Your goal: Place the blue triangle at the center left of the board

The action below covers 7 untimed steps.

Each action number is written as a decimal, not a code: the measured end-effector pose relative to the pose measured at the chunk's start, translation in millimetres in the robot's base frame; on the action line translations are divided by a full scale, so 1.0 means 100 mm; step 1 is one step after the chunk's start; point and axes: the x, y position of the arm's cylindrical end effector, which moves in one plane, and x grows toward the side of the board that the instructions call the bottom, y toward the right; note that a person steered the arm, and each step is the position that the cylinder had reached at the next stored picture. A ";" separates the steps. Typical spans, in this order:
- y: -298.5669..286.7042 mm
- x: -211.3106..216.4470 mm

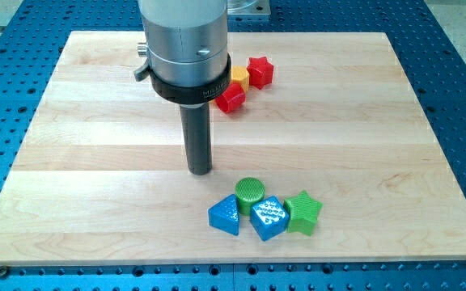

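Near the board's (71,121) lower middle sat the blue triangle (225,216), touching green cylinder (249,191). Rested just above-left, apart: my tip (200,170), a bare rod, nothing to spread or pinch. Not yet poised to shove it leftward.

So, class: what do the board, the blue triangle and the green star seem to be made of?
Board: pale wood, smooth matte finish; grain and plank seams show.
Blue triangle: probably plastic, perhaps 3D-printed; fine ridged texture, slight sheen.
Green star: likely the same plastic; similar ridges.
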 end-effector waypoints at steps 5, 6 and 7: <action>-0.19 0.09; 0.09 -0.20; 1.20 -0.25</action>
